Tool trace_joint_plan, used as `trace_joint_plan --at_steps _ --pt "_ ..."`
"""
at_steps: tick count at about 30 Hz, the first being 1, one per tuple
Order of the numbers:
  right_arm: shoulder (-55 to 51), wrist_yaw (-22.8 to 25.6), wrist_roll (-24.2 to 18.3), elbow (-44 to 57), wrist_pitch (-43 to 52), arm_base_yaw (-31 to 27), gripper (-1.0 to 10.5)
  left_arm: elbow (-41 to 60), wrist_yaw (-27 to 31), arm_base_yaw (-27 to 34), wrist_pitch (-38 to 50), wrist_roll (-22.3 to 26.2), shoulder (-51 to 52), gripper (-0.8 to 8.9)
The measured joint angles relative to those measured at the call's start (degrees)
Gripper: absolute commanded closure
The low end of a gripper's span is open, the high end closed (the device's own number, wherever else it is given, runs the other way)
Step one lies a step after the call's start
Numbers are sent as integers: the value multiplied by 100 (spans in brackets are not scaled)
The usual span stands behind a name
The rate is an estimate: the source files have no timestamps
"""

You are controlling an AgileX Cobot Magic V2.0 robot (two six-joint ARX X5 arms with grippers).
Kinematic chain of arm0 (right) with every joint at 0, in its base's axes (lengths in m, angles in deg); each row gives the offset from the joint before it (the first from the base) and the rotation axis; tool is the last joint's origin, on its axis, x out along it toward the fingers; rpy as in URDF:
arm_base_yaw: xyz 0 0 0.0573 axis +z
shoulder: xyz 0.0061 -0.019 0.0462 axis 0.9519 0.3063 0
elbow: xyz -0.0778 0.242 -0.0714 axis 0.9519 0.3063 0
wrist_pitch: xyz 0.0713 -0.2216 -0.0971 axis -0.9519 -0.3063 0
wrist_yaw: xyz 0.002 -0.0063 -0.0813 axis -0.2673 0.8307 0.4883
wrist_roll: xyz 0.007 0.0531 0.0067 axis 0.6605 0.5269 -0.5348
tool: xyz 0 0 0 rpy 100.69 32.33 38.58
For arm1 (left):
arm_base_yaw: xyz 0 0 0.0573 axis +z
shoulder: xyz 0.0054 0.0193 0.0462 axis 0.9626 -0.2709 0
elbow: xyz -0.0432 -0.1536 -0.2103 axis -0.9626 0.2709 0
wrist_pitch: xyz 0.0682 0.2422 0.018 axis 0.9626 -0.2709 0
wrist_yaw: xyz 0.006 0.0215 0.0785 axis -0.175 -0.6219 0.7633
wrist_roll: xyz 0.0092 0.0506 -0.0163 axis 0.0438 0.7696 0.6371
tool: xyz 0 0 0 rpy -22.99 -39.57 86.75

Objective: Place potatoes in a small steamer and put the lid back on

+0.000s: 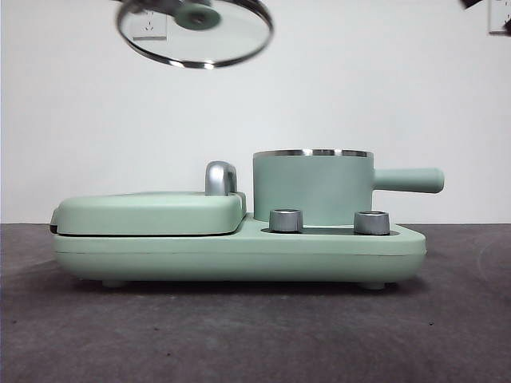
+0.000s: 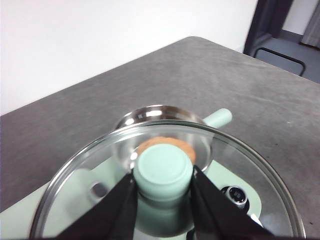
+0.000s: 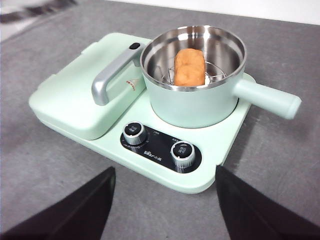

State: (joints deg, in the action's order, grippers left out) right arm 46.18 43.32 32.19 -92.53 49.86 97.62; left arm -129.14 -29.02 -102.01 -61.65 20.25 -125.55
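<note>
The small steamer (image 1: pixel 313 187) stands on the right half of the mint-green appliance, its handle (image 1: pixel 409 180) pointing right. The potato (image 3: pixel 189 67) lies inside it on a wire rack, seen in the right wrist view; it also shows through the glass in the left wrist view (image 2: pixel 166 144). My left gripper (image 2: pixel 163 186) is shut on the knob (image 2: pixel 163 171) of the lid (image 1: pixel 196 30), holding it high above the grill plate, left of the pot. My right gripper (image 3: pixel 165 200) is open and empty, raised in front of the appliance.
The flat hinged grill plate (image 1: pixel 152 212) with a silver handle (image 1: pixel 220 178) takes the appliance's left half. Two silver dials (image 1: pixel 286 220) sit on the front below the pot. A dark grey table (image 1: pixel 255 335) lies around the appliance.
</note>
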Motion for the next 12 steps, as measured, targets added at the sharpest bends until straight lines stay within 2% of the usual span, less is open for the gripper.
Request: trace_joint_plan --at_steps 5,12 --pt "-455 2 153 37 -444 0 640 0 7 -254 688 0 -560 804" --pt "-535 2 170 48 -931 0 640 -9 155 -544 1740 0 -1427 804"
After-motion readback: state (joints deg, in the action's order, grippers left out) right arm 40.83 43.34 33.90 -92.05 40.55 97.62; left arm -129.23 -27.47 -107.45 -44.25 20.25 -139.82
